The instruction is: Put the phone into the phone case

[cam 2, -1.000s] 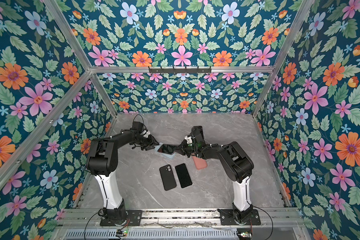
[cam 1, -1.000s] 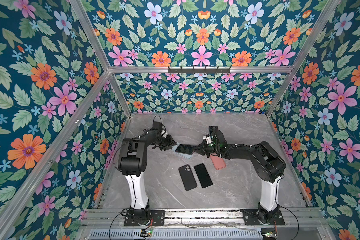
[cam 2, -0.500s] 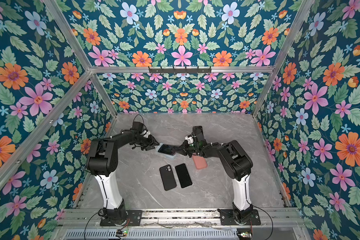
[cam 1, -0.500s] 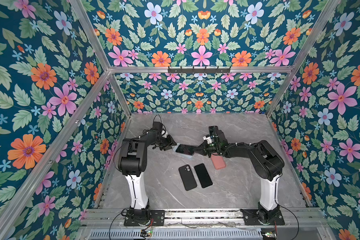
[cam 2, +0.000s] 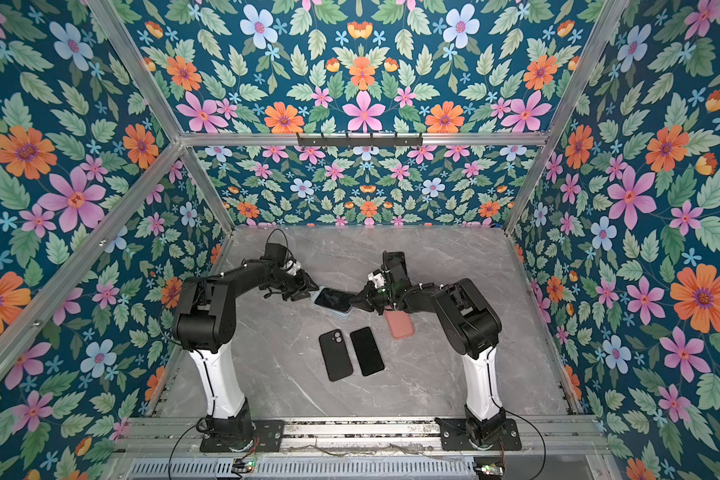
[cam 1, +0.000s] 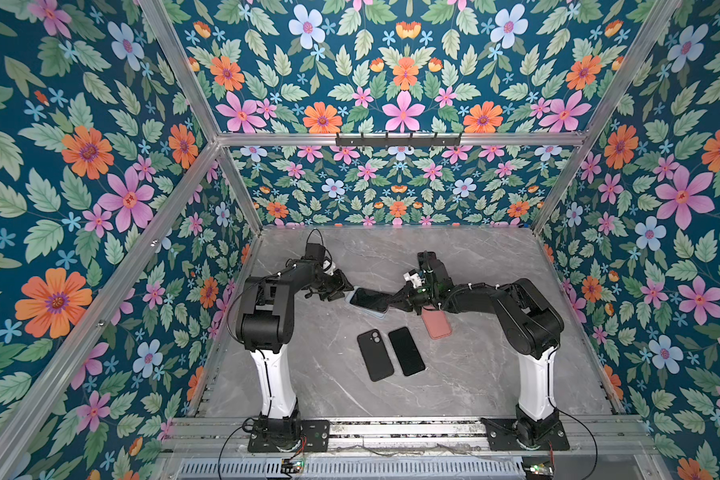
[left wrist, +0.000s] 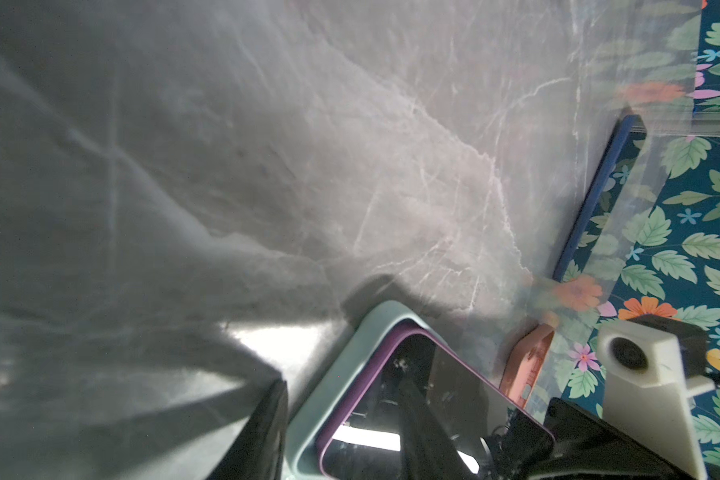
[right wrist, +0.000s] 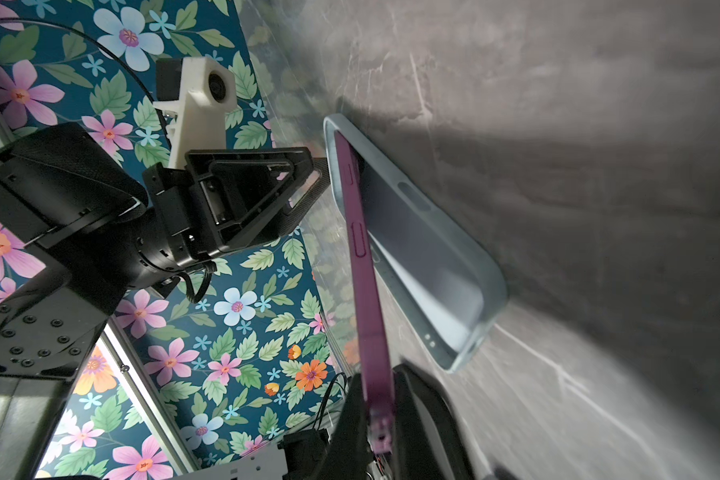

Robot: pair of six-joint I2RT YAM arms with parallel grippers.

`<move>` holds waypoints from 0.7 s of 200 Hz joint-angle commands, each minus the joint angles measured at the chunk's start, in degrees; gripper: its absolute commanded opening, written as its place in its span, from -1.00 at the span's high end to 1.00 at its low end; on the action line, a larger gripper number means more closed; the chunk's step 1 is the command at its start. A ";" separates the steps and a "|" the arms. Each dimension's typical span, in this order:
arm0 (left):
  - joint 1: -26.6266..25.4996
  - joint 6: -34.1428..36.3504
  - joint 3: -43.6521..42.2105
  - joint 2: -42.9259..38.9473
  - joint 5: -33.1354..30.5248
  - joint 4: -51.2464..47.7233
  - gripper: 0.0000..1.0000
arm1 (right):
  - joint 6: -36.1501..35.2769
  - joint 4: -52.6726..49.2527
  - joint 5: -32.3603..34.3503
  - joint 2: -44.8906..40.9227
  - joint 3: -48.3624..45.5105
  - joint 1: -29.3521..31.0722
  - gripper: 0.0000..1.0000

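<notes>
A purple-edged phone [cam 1: 368, 300] [cam 2: 334, 299] with a dark screen leans at a slant into a light blue phone case [cam 1: 377, 314] [cam 2: 341, 314] near the table's middle. Its far end sits inside the case [right wrist: 425, 257]. My right gripper [cam 1: 402, 301] [right wrist: 377, 395] is shut on the raised near end of the phone [right wrist: 360, 257]. My left gripper [cam 1: 344, 291] [left wrist: 346, 399] is part open at the case's other end. One of its fingers [left wrist: 267, 415] lies against the case's outer wall [left wrist: 350, 353], and the other crosses over the phone's screen [left wrist: 474, 399].
A black case [cam 1: 375, 353] and a black phone [cam 1: 406, 351] lie side by side nearer the front. A salmon-pink case [cam 1: 436, 324] lies just under my right arm. Flowered walls close in the table on three sides.
</notes>
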 commanded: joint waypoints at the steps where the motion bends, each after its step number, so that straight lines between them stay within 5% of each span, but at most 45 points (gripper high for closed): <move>1: -0.02 0.40 -0.22 -0.13 1.05 0.93 0.09 | 0.93 -3.27 0.58 0.87 -0.10 0.15 1.00; 140: -0.41 -0.12 -1.65 -0.92 1.89 2.17 0.10 | 3.06 -0.97 1.22 2.64 -0.04 0.97 1.00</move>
